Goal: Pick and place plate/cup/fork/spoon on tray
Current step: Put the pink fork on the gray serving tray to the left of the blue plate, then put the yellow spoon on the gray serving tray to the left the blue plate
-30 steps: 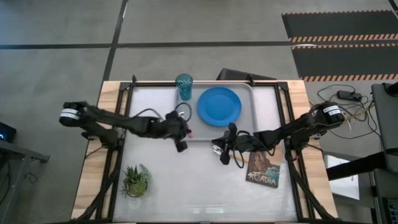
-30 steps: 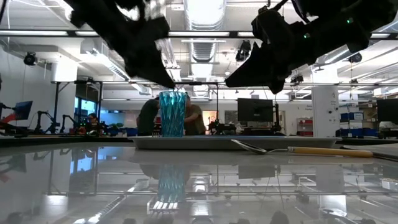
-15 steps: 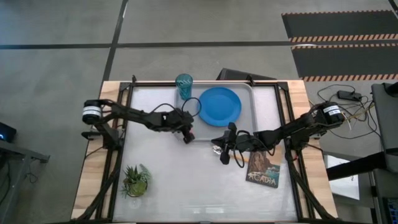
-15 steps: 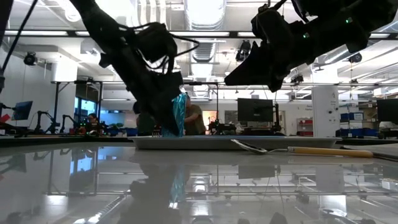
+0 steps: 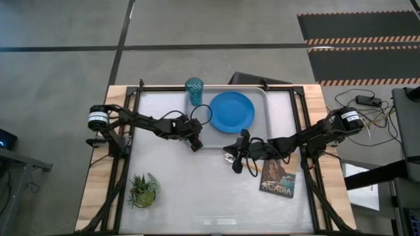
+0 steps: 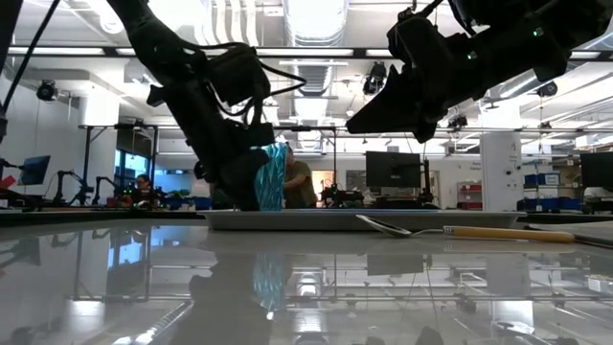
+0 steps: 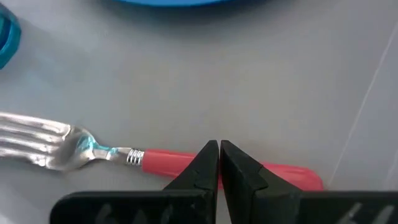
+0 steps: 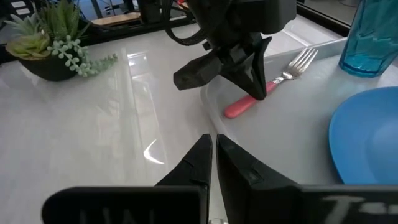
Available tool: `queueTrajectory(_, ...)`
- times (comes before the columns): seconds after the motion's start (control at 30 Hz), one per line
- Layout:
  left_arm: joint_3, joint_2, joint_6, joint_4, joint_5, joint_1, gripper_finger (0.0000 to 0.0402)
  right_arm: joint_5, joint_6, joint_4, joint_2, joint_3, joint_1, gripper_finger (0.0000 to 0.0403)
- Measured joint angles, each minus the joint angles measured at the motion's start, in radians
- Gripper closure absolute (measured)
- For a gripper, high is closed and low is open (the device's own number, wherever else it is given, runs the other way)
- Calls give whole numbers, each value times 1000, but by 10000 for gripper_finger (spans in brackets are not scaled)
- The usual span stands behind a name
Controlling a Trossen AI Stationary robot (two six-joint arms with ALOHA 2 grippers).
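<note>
table [image 5: 197, 190] | on it: tray [image 5: 262, 96], spoon [image 6: 450, 231], plant [image 5: 143, 190], book [image 5: 278, 178]

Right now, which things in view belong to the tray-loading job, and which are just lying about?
Job:
tray
plate, on the tray
cup, on the tray
fork, on the tray under the shut left gripper
spoon, on the table beside the tray

Lying about:
potted plant
picture book

Open table [image 5: 197, 190] between plant [image 5: 143, 190] and book [image 5: 278, 178]
</note>
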Motion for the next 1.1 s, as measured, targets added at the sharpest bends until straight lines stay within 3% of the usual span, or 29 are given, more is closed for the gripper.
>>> queueTrajectory(0.5, -5, -164, -16, -225, 4, 0, 402, 0, 4, -2, 0, 0, 0, 390)
queueTrajectory(0.73, -20, -266, -24, -215, 3, -24, 402, -10, 68, -38, 0, 0, 1, 390)
queueTrajectory(0.9, -47, -331, -35, -105, -11, -101, 402, -61, 80, -75, 1, 25, 7, 390)
queueTrajectory(0.97, -50, -352, -20, -55, -42, -138, 402, -62, 92, -139, 1, 66, 7, 390)
queueTrajectory(1.1, -51, -381, 43, 17, -106, -206, 402, -96, 123, -429, 2, 175, 7, 390)
